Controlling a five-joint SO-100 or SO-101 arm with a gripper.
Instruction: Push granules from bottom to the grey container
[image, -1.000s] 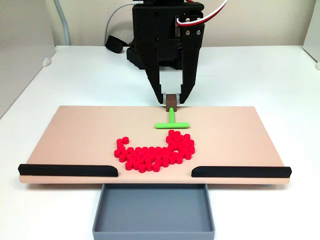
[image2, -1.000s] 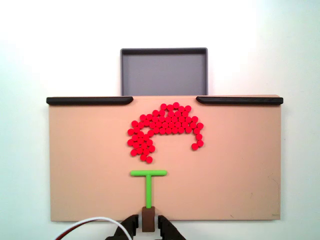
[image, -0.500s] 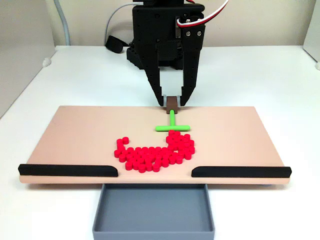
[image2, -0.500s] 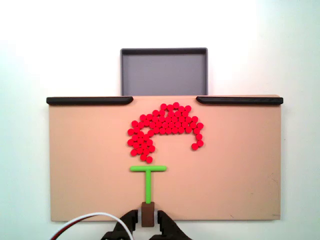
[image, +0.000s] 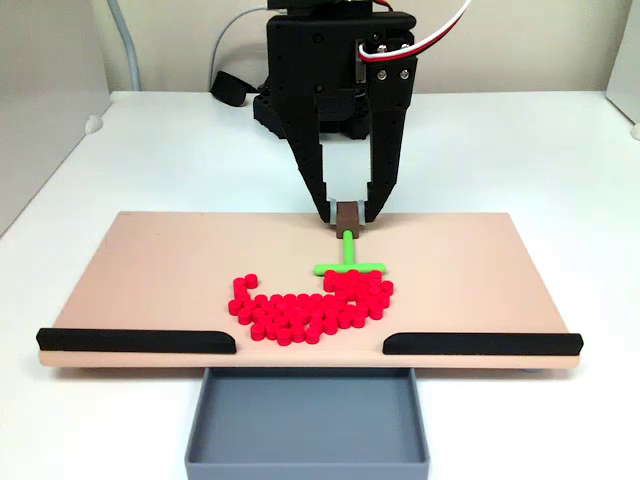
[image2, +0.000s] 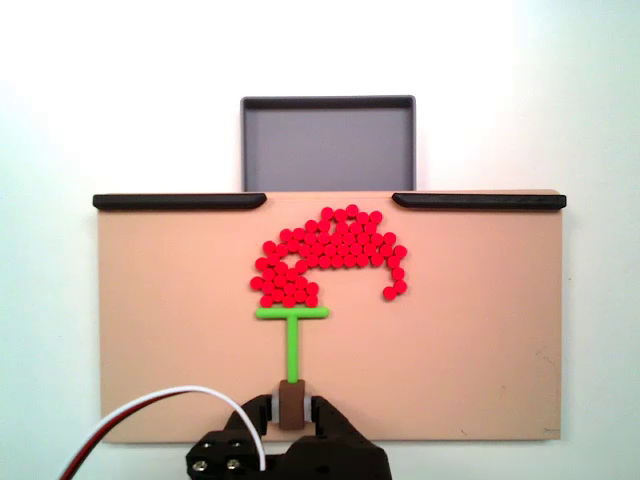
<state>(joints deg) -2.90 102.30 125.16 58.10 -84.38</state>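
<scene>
gripper (image2: 291, 408) at the bottom centre of the top-down fixed view, closed on the brown block (image2: 291, 404) that ends the green t-shaped pusher (image2: 292, 335); its crossbar touches the lower left lobe of the granules (image2: 330, 256). these lie as one arched cluster at the middle of the beige board (image2: 480, 340) — none appear inside the grey container (image2: 328, 148), which sits empty at upper centre, beyond the gap between the two black strips (image2: 178, 201). the front fixed view agrees: tray (image: 308, 425) bare at bottom centre. judged stage — pushing barely begun; the whole cluster is left to move.
</scene>
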